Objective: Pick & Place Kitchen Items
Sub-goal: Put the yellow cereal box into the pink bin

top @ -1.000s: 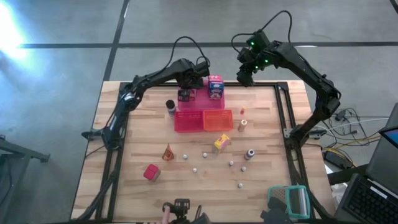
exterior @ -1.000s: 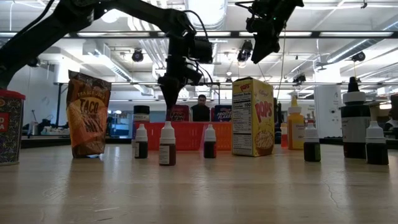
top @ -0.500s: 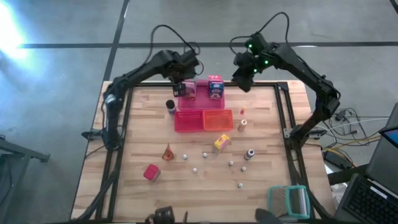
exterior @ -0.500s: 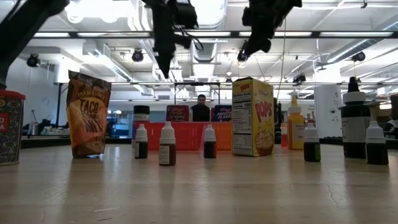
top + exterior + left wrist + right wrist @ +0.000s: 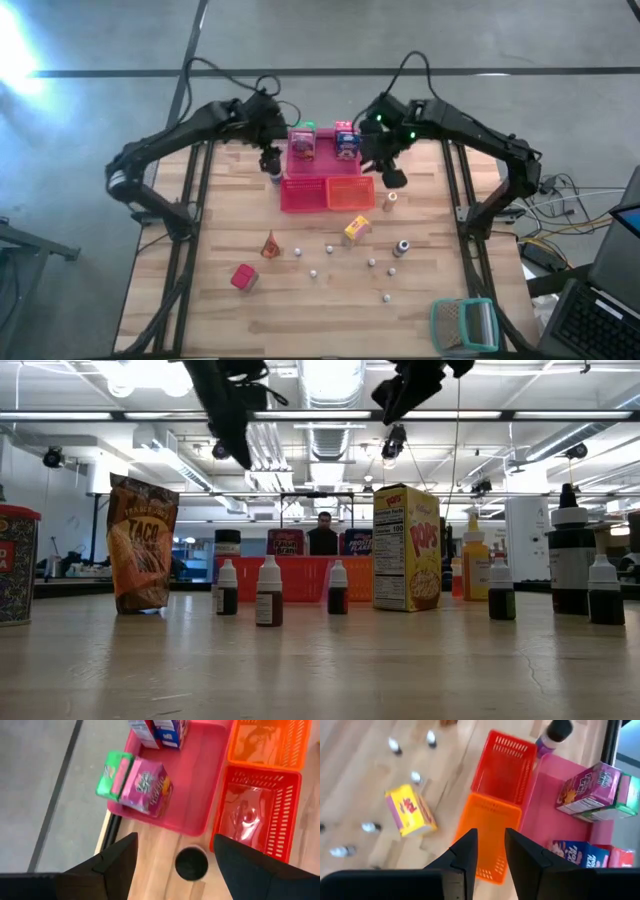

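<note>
Four cartons (image 5: 322, 143), pink tray (image 5: 325, 167)

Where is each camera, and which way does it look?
High view: above the table, looking straight down; both arms show, left tool and right tool.
Low view: at table height, looking level across; the arms hang in from above.
Left wrist: on the left arm, looking down between its open fingers at a black-capped jar.
Right wrist: on the right arm, looking down at the orange tray.
Both wrist views share the pink carton.
</note>
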